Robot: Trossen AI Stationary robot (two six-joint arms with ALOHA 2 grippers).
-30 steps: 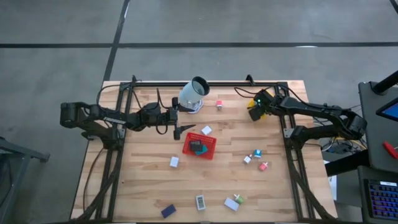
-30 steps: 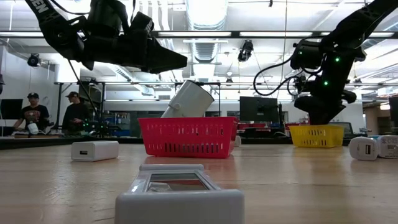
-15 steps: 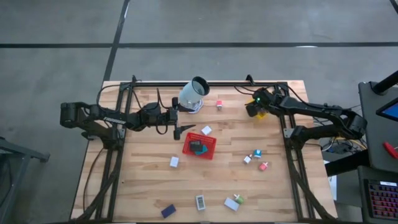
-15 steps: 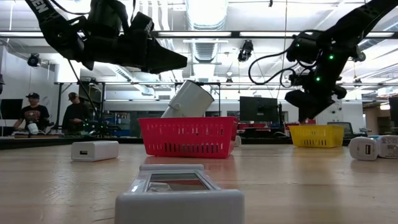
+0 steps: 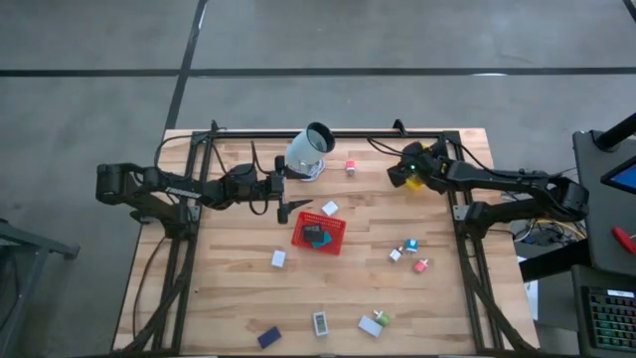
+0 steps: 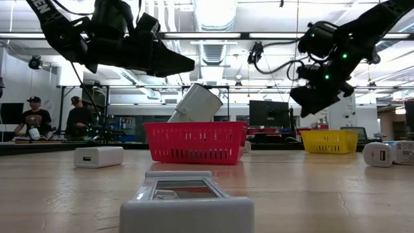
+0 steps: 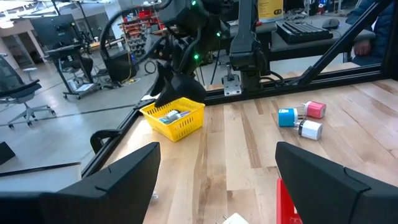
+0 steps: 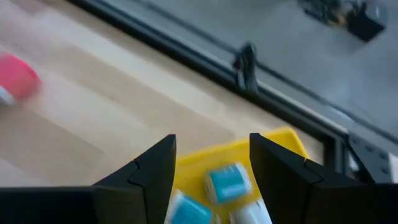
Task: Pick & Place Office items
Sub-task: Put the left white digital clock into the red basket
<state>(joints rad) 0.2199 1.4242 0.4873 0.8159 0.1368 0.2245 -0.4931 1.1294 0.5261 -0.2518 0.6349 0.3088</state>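
Office items lie scattered on the wooden table: white blocks (image 5: 330,208) (image 5: 278,259), a pink one (image 5: 351,166), a teal, white and pink cluster (image 5: 410,249), a dark blue block (image 5: 268,337), a flat rectangle (image 5: 320,323). A teal and a black item (image 5: 316,236) lie in the red tray (image 5: 335,221). My left gripper (image 5: 285,206) hangs open just left of the red tray, above the table (image 6: 187,65). My right gripper (image 5: 397,177) hovers open, raised, beside the yellow tray (image 8: 270,144). That tray holds teal-white items (image 8: 227,182).
A pale grey-white cup (image 5: 308,151) lies tipped near the far edge, behind the red tray (image 6: 194,141). A black rail (image 5: 358,132) runs along the far edge. The yellow tray (image 6: 330,140) sits at the far right. People stand in the room beyond (image 6: 32,116).
My right gripper has risen from just above the yellow tray and swung toward the table's left, tipping as it went. The left arm and the items on the table have kept still.
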